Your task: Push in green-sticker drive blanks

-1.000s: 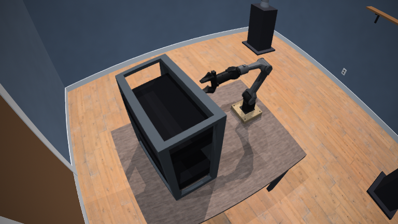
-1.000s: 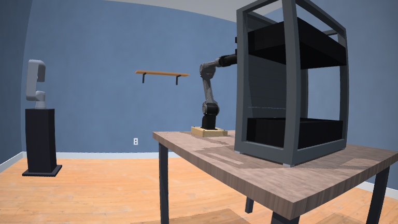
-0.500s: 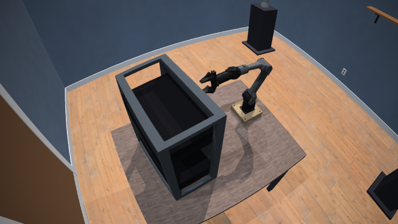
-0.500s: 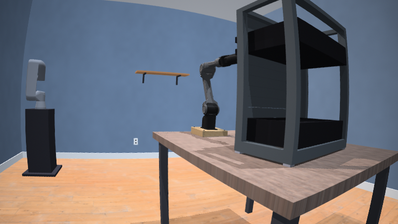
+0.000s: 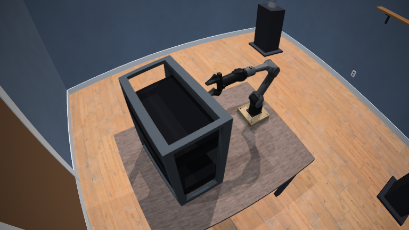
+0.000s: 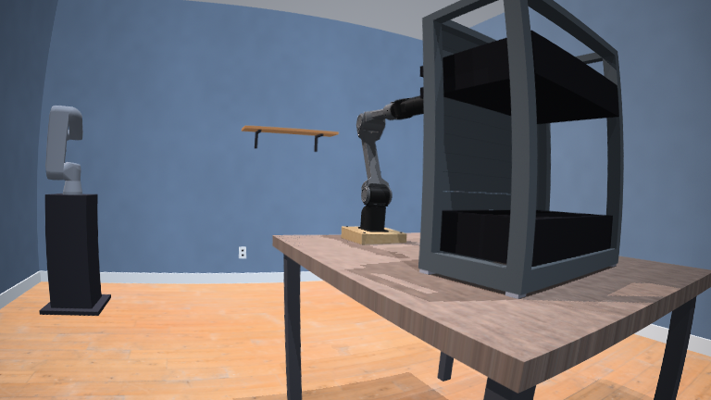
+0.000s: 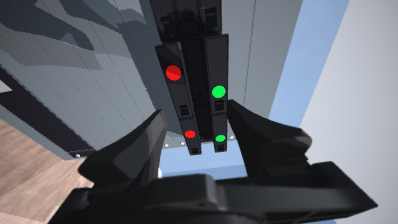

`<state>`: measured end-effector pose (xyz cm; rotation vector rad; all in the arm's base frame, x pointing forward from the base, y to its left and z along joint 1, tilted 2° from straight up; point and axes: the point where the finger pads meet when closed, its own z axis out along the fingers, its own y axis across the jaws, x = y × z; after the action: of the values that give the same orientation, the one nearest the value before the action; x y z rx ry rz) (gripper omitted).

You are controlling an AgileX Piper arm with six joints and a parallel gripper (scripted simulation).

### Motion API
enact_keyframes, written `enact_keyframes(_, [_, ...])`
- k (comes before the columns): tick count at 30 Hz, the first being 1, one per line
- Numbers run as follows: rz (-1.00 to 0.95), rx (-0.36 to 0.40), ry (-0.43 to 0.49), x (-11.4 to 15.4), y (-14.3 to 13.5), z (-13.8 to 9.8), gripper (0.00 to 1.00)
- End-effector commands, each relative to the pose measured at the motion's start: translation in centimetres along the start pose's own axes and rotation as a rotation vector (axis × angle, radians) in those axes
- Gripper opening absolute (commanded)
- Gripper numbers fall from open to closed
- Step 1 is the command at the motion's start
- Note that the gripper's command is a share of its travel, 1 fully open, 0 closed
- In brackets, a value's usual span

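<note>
Presently, four drive blanks stand proud of the rack (image 7: 100, 90) front: two green-stickered blanks (image 7: 218, 92) (image 7: 220, 138), two red-stickered blanks (image 7: 173, 73) (image 7: 190, 134) alongside. Gripper (image 7: 197, 131): fingers spread wide, holding nothing, facing the nearer pair. Rack stands on the table (image 6: 447, 318).

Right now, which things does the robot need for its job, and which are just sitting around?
For the job: gripper, open; two green-sticker blanks; rack.
Not for it: two red-sticker blanks, wall shelf, black pedestal.
</note>
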<state>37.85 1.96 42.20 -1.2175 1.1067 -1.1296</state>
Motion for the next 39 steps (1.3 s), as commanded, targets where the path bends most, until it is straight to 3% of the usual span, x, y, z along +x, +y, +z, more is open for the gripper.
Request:
enact_keyframes(1, [0.000, -0.001, 0.000, 0.0, 0.0, 0.0, 1.00])
enact_keyframes(11, [0.000, -0.001, 0.000, 0.5, 0.1, 0.1, 1.00])
enact_keyframes(23, [0.000, -0.001, 0.000, 8.1, 0.2, 0.1, 1.00])
enact_keyframes(31, [0.000, -0.001, 0.000, 10.8, 0.2, 0.1, 1.00])
enact_keyframes(39, [0.000, -0.001, 0.000, 11.0, 0.2, 0.1, 1.00])
